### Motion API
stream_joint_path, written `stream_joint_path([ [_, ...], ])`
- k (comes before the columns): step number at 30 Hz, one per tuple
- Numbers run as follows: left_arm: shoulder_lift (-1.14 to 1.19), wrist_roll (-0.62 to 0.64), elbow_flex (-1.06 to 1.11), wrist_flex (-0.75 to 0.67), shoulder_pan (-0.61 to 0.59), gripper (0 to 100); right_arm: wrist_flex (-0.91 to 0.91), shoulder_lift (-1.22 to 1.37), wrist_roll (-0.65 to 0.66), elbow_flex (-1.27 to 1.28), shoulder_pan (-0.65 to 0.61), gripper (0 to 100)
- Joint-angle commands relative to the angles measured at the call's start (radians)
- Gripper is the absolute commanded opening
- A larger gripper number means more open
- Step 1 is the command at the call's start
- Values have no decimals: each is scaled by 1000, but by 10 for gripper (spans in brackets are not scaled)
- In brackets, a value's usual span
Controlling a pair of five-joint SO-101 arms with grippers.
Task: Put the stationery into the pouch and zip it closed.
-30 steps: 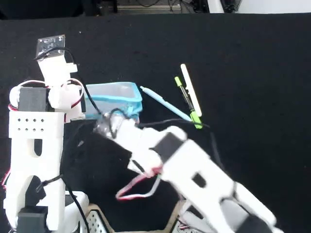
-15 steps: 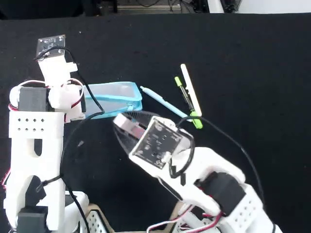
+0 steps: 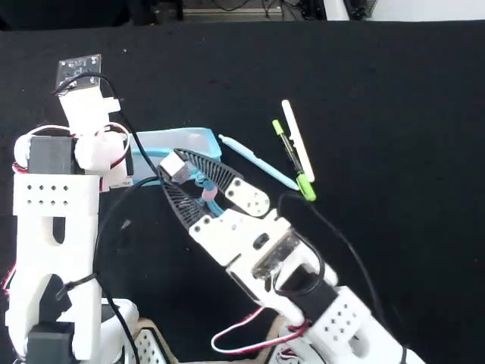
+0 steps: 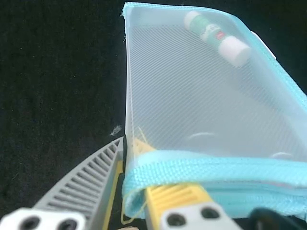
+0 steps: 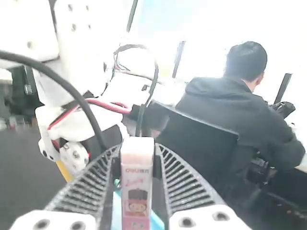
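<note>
A light blue mesh pouch (image 3: pixel 182 144) lies left of the table's middle. My left gripper (image 3: pixel 136 168) is shut on its near end; in the left wrist view the fingers (image 4: pixel 81 191) pinch the teal zipper edge (image 4: pixel 192 165). A glue stick (image 4: pixel 218 32) lies inside the pouch (image 4: pixel 192 96). My right gripper (image 3: pixel 198 188) hovers at the pouch's near right edge, shut on a pink and white eraser (image 3: pixel 206 194), which stands upright between its fingers (image 5: pixel 136 191). A blue pen (image 3: pixel 250 161), a green pen (image 3: pixel 292 159) and a white pen (image 3: pixel 297 140) lie on the cloth to the right.
Black cloth (image 3: pixel 379 114) covers the table. The left arm's white body (image 3: pixel 53 227) stands along the left edge, with cables (image 3: pixel 227 337) trailing near the front. Open cloth lies behind and to the right of the pens.
The right arm has turned its wrist and swung its gripper with the eraser up to the pouch's near edge. The left arm and the pens have kept still.
</note>
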Motion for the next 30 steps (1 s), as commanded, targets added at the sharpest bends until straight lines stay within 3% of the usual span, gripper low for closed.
stream_joint_path([
  [1,12,-9,-25,9,1,30,-233,-16,-101,117,-6,11],
  [9,12,-9,-25,9,7,30,-279,15,-103,185,-5,11],
  [21,17,-9,-21,9,8,30,-439,386,-107,-4,-5,11],
  [30,12,-9,-25,9,5,30,-497,493,-107,-18,-5,11],
])
